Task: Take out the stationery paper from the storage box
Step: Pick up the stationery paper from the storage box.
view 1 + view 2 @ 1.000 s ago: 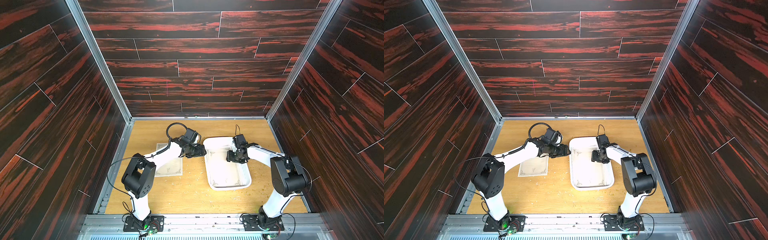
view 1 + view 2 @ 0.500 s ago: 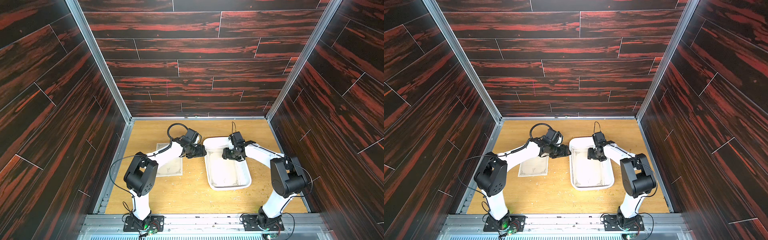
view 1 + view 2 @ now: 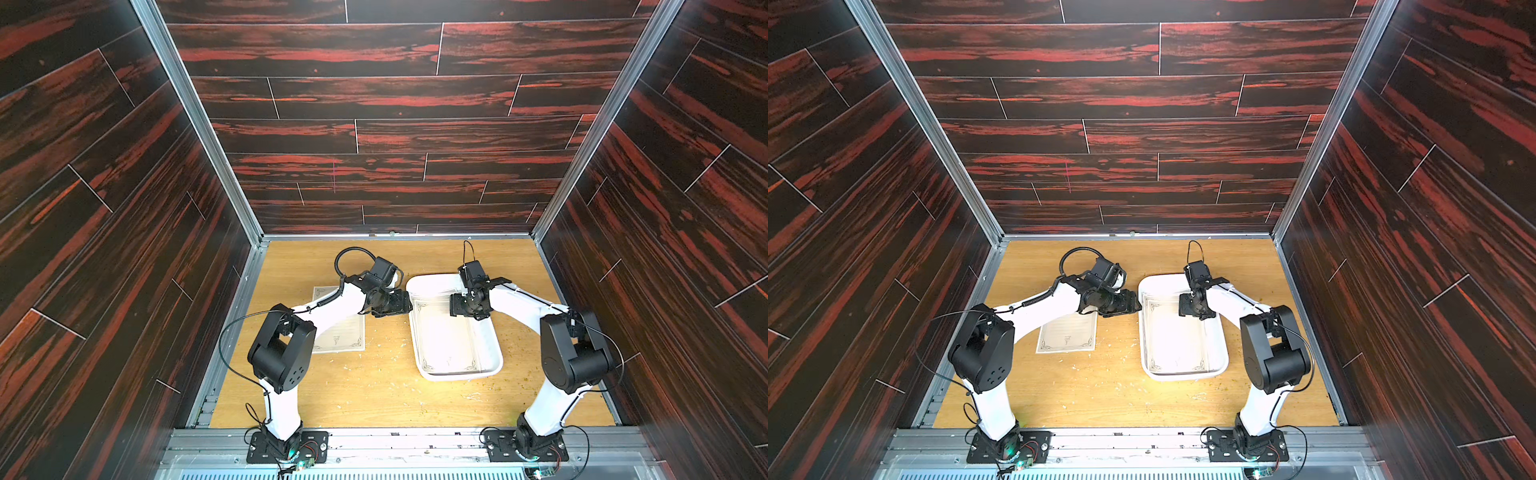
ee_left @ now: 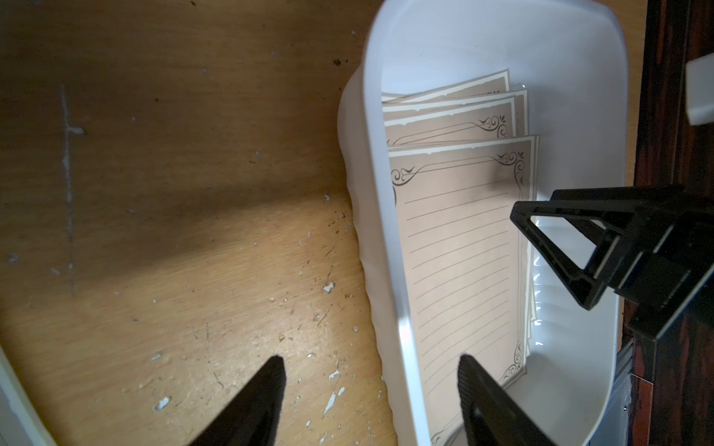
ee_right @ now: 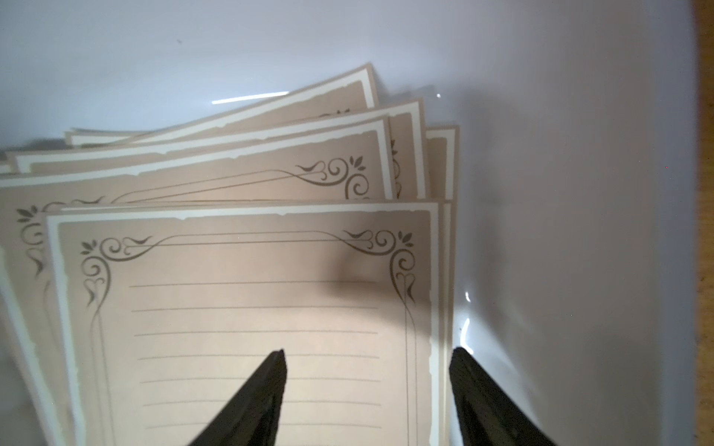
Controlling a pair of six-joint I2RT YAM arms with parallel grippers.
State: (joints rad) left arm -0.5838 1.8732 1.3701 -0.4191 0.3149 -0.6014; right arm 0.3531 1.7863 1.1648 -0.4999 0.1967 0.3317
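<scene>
Front of the light-brown wooden bench [image 3: 374, 395]: pale crumbs [image 4: 328, 287] scattered about, both my arm bases bolted at the near rail.

Further in, on my left: one loose sheet [image 3: 343, 338] of cream ruled paper with dark corner flourishes. It lies flat on the bench, partly under my left forearm, and sits outside the box, beside it and not touching.

On my right is the shallow white plastic storage box [image 3: 457, 376], with rounded corners and a low rim, its long side running away from me. Inside is the stationery paper [image 5: 251, 309], a stack of thin cream ruled sheets with ornate dark corners and pale borders. The top sheet is square to the box and the lower ones fan out at the far end. The stack sits closer to the box wall on my left, with bare white floor along the other wall.

My left tool [image 4: 369, 363] has its jaws spread wide and grips nothing. It straddles the box's left long rim, with one finger [image 4: 259, 405] over bare bench and the other inside, over the paper. Rim contact: cannot tell.

My right tool [image 5: 369, 353] also has its jaws wide apart with nothing clamped. It is over the far part of the stack, with one finger [image 5: 262, 405] above the top sheet's ruled lines and the other past that sheet's right edge, over the box floor. Paper contact: cannot tell.

The two tools are near each other, not touching.

Farthest back are dark, red-streaked wood-look wall panels [image 3: 374, 104].
</scene>
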